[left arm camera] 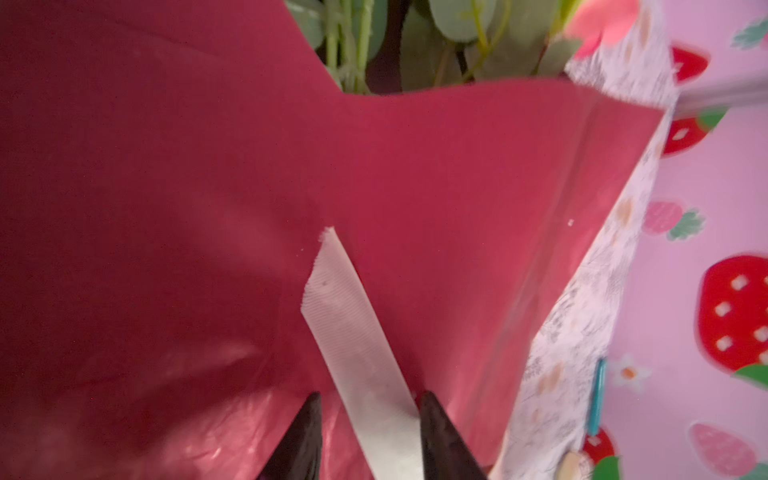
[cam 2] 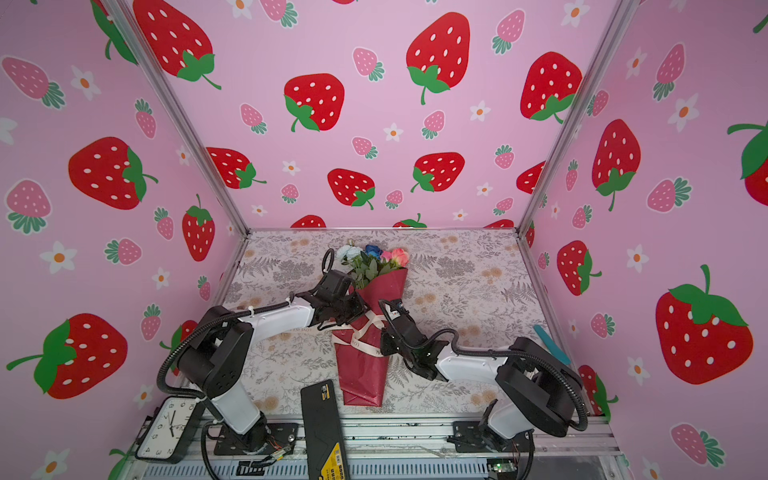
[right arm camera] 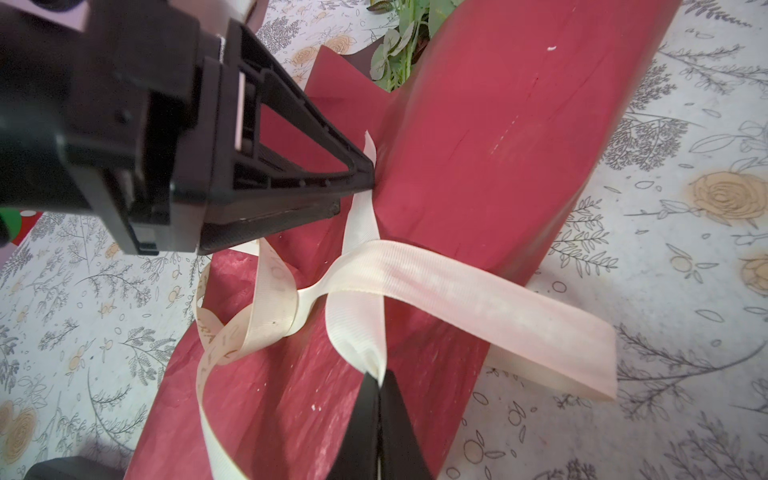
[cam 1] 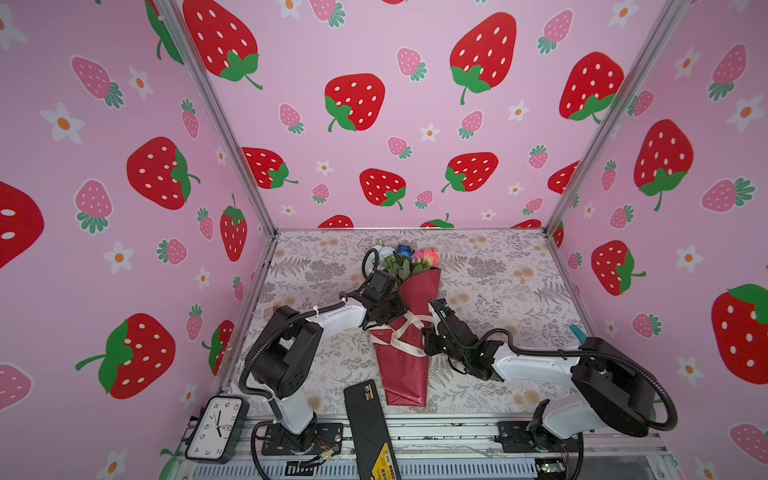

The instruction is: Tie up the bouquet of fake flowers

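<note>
One bouquet (cam 1: 405, 374) lies flat mid-counter (cam 1: 498, 270), long axis near-to-far, blooms toward the back wall. Your left pincer (left arm camera: 368, 401) stands part open astride a ribbon (right arm camera: 415, 270) tail; your right pincer (right arm camera: 379, 376) is clamped on a ribbon loop. The stems' lower parts stay hidden inside the wrap, and the ribbon's lettering is unreadable.

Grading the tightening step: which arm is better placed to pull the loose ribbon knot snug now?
Right, probably. The right gripper is shut on a ribbon strand near the knot; the left gripper stands open, the ribbon's tail only lying between its jaws, so it must close first.
</note>
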{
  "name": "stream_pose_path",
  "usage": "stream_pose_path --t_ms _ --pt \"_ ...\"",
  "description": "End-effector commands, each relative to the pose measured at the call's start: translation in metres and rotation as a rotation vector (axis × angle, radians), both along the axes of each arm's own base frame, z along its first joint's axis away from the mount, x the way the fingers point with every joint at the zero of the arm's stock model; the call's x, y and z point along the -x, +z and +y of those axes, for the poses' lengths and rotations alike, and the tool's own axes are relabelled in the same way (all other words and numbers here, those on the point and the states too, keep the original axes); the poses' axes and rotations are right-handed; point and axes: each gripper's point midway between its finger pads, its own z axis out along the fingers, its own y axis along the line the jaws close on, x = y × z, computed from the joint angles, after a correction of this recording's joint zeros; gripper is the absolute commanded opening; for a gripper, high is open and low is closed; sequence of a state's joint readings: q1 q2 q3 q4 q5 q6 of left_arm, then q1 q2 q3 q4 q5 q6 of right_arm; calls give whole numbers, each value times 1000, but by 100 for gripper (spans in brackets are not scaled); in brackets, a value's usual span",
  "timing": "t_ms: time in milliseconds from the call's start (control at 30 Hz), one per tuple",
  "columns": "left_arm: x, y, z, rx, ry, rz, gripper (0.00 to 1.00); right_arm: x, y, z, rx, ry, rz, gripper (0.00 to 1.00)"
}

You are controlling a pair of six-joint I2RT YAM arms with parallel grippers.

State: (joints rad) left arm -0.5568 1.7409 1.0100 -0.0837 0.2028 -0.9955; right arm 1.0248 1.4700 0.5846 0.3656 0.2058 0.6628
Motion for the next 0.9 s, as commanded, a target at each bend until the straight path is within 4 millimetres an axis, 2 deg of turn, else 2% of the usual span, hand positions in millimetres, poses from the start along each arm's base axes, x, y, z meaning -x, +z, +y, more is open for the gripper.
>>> stream_pose_path --t_ms 0,133,367,533,867 --pt "4 11 -1 36 14 12 61 -6 11 2 -32 -28 -14 6" --pt "2 10 -4 57 17 2 64 -8 9 6 -30 -17 -11 6" --pt "-11 11 -13 82 16 -22 60 -9 7 12 -36 3 -1 6" --pt "-15 9 -15 81 17 -23 54 -10 6 16 -40 12 8 6" --pt "-20 15 -10 58 29 -49 31 -11 5 15 -44 12 14 6"
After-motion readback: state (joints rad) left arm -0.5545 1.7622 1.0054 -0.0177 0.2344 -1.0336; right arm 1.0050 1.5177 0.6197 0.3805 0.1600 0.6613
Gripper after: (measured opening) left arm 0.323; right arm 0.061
